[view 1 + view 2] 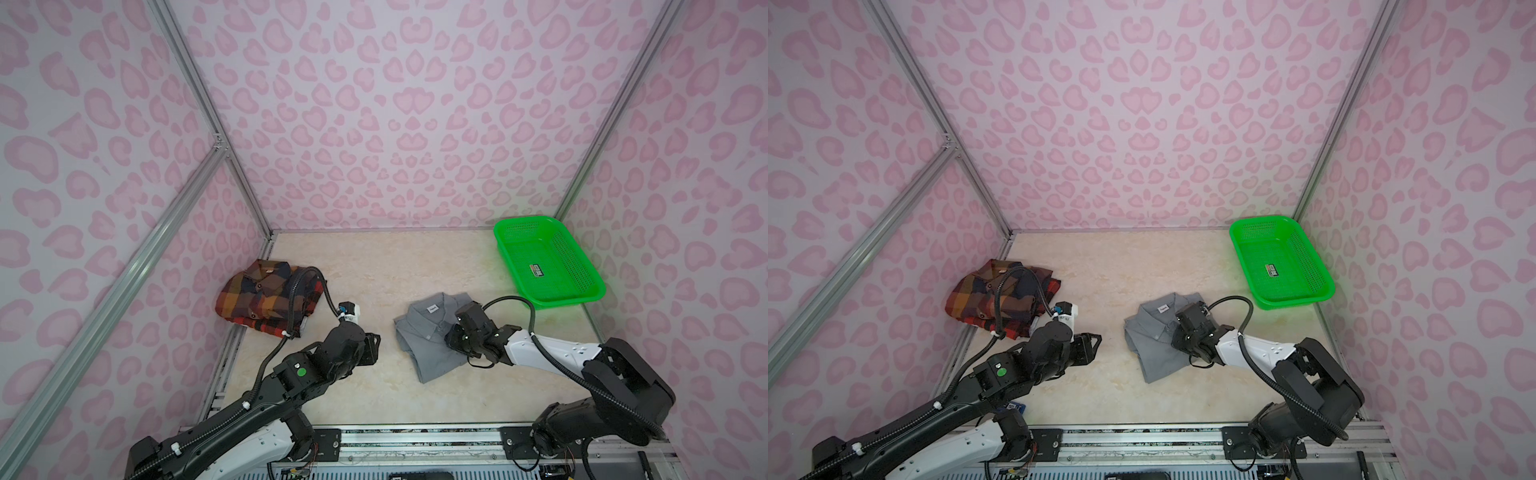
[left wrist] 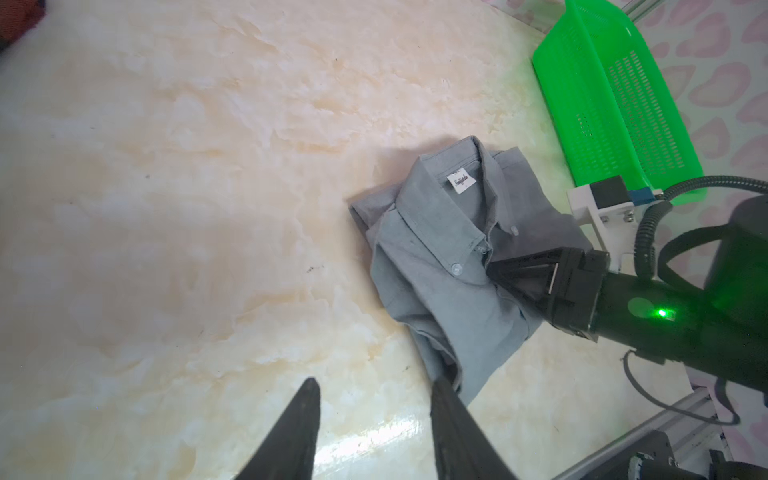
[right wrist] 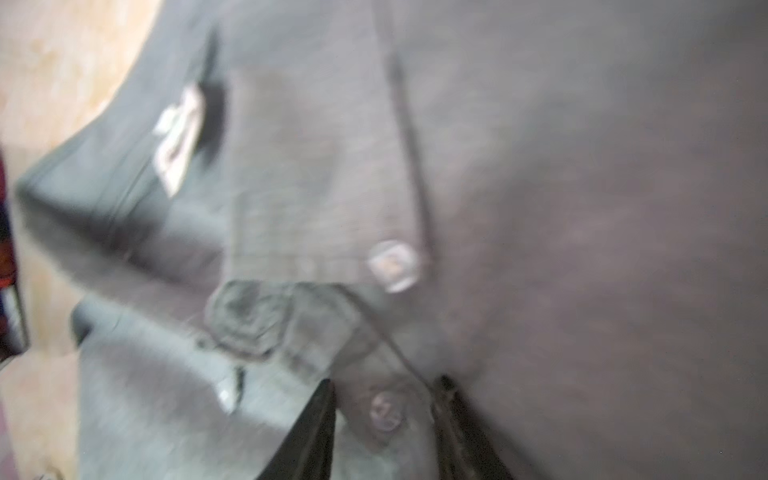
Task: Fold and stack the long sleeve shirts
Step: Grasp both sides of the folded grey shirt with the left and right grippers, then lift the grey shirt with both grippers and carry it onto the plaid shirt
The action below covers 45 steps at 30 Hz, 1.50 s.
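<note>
The gray shirt (image 1: pixel 419 332) (image 1: pixel 1150 338) (image 2: pixel 436 257) lies folded at centre right, collar and white label up. My right gripper (image 1: pixel 452 337) (image 1: pixel 1177 338) (image 3: pixel 386 382) rests on its button placket. Its jaws stand open, with a button and some cloth between the tips; the right wrist view is blurred. Folded against the left wall lies the plaid shirt (image 1: pixel 257 295) (image 1: pixel 976 295), partly behind my left arm's cable. Between the two shirts, my left gripper (image 1: pixel 376 343) (image 1: pixel 1094 340) (image 2: pixel 376 384) is open over bare table. Its fingers (image 2: pixel 442 390) are in the air, left of the gray shirt.
A green mesh basket (image 1: pixel 525 221) (image 1: pixel 1262 221) (image 2: pixel 602 104) stands empty in the back right corner. Pink-patterned walls close in the marble-look table (image 1: pixel 374 266) on three sides. A metal rail (image 1: pixel 415 442) runs along the front edge by both arm bases.
</note>
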Tool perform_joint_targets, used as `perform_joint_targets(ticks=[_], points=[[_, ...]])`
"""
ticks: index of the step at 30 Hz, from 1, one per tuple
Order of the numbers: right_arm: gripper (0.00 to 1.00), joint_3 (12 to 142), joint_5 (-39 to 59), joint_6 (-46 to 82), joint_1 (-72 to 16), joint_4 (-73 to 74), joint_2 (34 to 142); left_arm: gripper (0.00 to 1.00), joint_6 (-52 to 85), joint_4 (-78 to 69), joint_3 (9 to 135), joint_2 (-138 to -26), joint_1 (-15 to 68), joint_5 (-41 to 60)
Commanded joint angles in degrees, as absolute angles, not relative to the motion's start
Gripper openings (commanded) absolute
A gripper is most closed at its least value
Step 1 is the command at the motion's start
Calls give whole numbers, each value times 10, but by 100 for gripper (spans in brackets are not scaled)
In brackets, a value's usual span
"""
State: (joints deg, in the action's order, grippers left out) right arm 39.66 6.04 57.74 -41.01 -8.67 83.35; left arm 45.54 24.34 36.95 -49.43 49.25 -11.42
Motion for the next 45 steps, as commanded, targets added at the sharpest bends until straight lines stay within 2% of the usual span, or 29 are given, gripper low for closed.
perform_joint_targets(ticks=[1, 4, 6, 10, 16, 20, 22, 24, 30, 31, 33, 39, 45], points=[[51, 454, 89, 620, -446, -130, 825, 51, 443, 199, 374, -521, 492, -61], [55, 490, 54, 585, -434, -200, 774, 52, 451, 178, 370, -542, 494, -33], [54, 492, 22, 549, -389, -249, 739, 52, 453, 161, 367, -554, 497, -23], [47, 441, 120, 462, -264, -223, 708, 52, 464, 112, 362, -595, 506, 7], [41, 396, 206, 416, -241, -184, 805, 47, 473, 68, 380, -691, 533, 21], [38, 363, 220, 421, -242, -128, 878, 43, 486, 49, 358, -710, 533, 14], [39, 360, 227, 432, -251, -125, 877, 43, 484, 61, 353, -713, 531, 3], [43, 368, 226, 437, -259, -141, 843, 47, 479, 78, 348, -704, 529, -7], [58, 429, 180, 389, -250, -272, 709, 69, 450, 130, 317, -644, 516, -24], [60, 431, 170, 381, -244, -280, 693, 75, 449, 139, 310, -630, 514, -31], [64, 426, 154, 357, -228, -284, 672, 98, 445, 140, 297, -613, 509, -34], [68, 415, 191, 277, -154, -301, 730, 97, 434, 87, 291, -636, 508, -23], [70, 371, 258, 287, -162, -197, 775, 99, 419, 11, 291, -698, 504, 8]])
